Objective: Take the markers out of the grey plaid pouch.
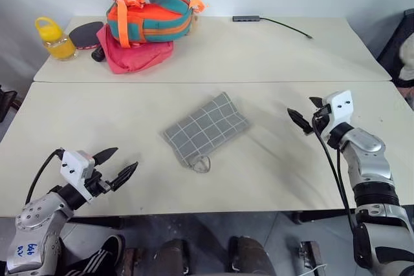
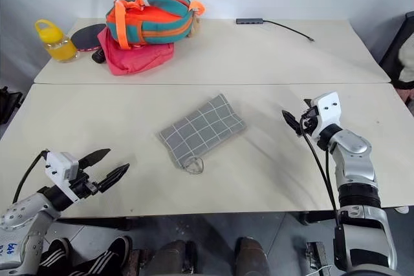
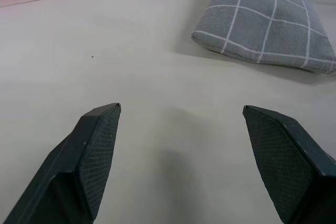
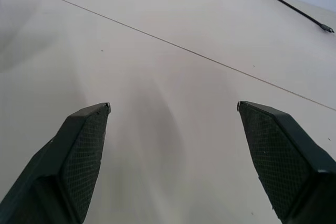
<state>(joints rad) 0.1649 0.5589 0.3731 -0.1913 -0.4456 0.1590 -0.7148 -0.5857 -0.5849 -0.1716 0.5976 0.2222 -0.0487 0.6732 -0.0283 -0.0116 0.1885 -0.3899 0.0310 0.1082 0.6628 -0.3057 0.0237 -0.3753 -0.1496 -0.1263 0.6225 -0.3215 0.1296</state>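
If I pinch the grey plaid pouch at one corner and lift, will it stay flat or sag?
The grey plaid pouch is soft fabric lying slack on the table, so it will probably sag and fold. It bulges slightly, so whatever is inside may slide toward the low end. Pushed, the cloth seems more likely to bunch than glide.

orange-teal bag is stacked on a pink-red cloth pouch near the far table's far left corner. yellow bottle is set at its left edge, with a dark round paddle between bottle and bag. a usb hub with cable lies along the far edge.
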